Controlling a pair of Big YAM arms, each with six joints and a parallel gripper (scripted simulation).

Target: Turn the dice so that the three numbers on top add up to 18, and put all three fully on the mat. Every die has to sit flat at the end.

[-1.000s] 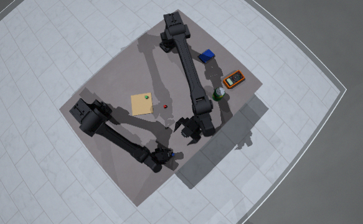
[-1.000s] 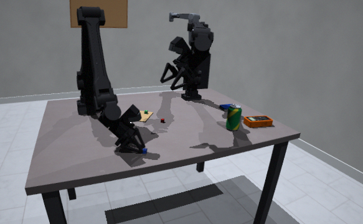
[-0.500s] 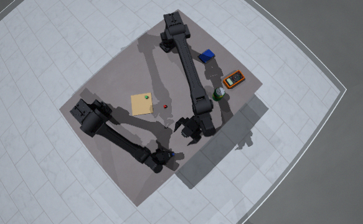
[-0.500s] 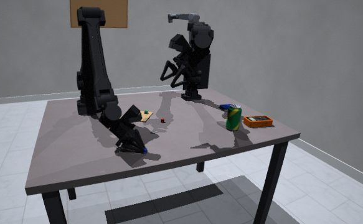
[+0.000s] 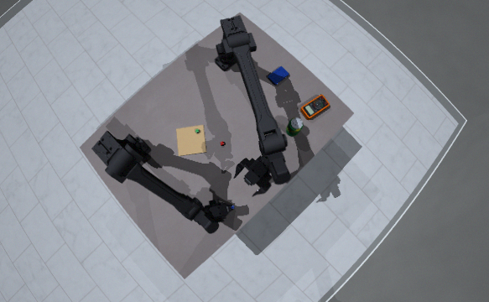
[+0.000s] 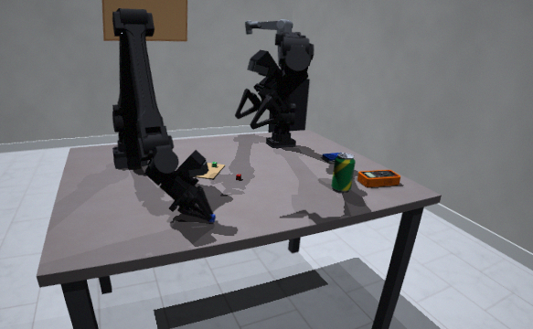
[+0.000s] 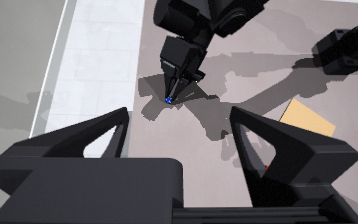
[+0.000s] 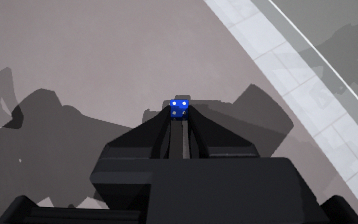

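Left: My left gripper (image 5: 244,186) (image 6: 245,122) (image 7: 179,112) is spread to practically its full width, with nothing between the fingers. It is raised above the table (image 5: 160,92) (image 6: 266,206) (image 7: 190,150) (image 8: 105,50). What does yours hold?

Right: The blue die (image 5: 232,207) (image 6: 212,218) (image 7: 168,100) (image 8: 179,107). My right gripper (image 5: 231,206) (image 6: 211,219) (image 7: 169,99) (image 8: 179,111) is nearly closed, its fingertips pinching the die from two opposite sides. The face towards my wrist camera shows four white pips. The die is off the mat (image 5: 190,143) (image 6: 212,172) (image 7: 307,119); whether it touches the table I cannot tell.

Left: And the other two dice?

Right: The green die (image 5: 197,131) (image 6: 214,164) lies on the mat, near one edge. The red die (image 5: 222,143) (image 6: 239,177) (image 7: 267,167) lies on the table, outside the mat but near it. Their pips are too small to read.

Left: In my wrist view the red one appears through the opening of one finger, beyond it. Which other objects are present?

Right: A green can (image 5: 294,127) (image 6: 343,174), standing upright; beside it, an orange meter (image 5: 315,106) (image 6: 378,178); and a flat blue box (image 5: 278,75) (image 6: 332,157), well apart from the mat.
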